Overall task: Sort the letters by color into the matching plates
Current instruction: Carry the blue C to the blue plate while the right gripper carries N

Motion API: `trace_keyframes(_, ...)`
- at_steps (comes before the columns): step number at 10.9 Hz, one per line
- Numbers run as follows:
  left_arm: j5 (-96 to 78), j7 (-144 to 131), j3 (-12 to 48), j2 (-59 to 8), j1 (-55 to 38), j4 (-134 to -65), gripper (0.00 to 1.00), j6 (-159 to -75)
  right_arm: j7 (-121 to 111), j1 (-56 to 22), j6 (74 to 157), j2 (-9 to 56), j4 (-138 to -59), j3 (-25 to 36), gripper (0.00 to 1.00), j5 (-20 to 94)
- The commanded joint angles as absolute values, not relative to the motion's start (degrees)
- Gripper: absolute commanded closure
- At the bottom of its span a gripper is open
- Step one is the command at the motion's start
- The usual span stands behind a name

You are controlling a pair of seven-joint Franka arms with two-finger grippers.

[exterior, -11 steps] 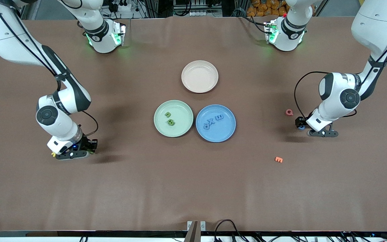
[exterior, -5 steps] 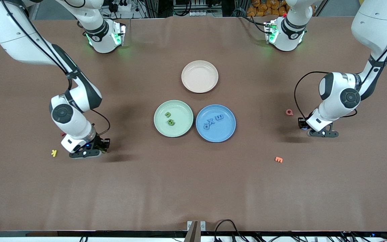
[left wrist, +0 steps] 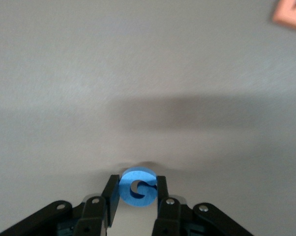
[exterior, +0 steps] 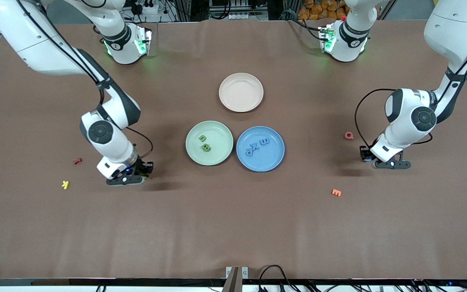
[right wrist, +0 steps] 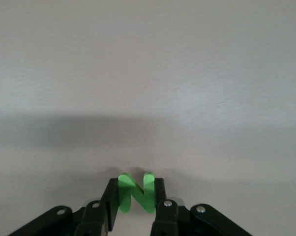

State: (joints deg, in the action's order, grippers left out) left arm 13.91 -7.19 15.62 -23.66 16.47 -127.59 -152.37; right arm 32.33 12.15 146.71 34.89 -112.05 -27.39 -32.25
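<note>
A pale green plate and a blue plate sit side by side at mid-table. Two green letters lie in the green plate, and three blue letters lie in the blue one. My right gripper is shut on a green N. In the front view this right gripper hangs low over the table, toward the right arm's end from the green plate. My left gripper is shut on a blue G. That left gripper is low over the table toward the left arm's end.
A beige-pink plate stands farther from the front camera than the two plates. A red letter and a yellow K lie toward the right arm's end. A pink Q and an orange E lie near the left gripper.
My right arm carried the green N toward the plates, uncovering the yellow K and the red letter. My left gripper closed on the blue G and barely shifted.
</note>
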Motion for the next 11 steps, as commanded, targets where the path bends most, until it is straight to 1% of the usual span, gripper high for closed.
trace_keyframes(1,14.41,-14.13,19.58,-21.71,16.08,-124.65,1.00,-148.56,38.13,10.81,143.27,33.66,-112.15,-31.36,0.81,-32.43)
trace_keyframes(3,14.41,-20.53,23.44,-22.06,15.91,-120.35,1.00,-143.55,41.20,9.58,142.12,33.66,-112.06,-33.39,0.81,-32.43)
trace_keyframes(6,14.41,-30.91,28.90,-22.67,14.69,-113.58,1.00,-137.48,44.46,5.38,141.24,33.05,-112.06,-33.66,0.81,-32.08)
trace_keyframes(8,14.24,-37.15,28.92,-24.69,9.87,-108.92,1.00,-135.44,45.61,2.30,140.37,33.05,-111.36,-33.75,0.81,-29.89)
trace_keyframes(11,14.33,-44.36,28.92,-27.67,3.80,-105.13,1.00,-135.35,48.59,-1.83,137.99,33.05,-110.13,-34.27,0.81,-29.71)
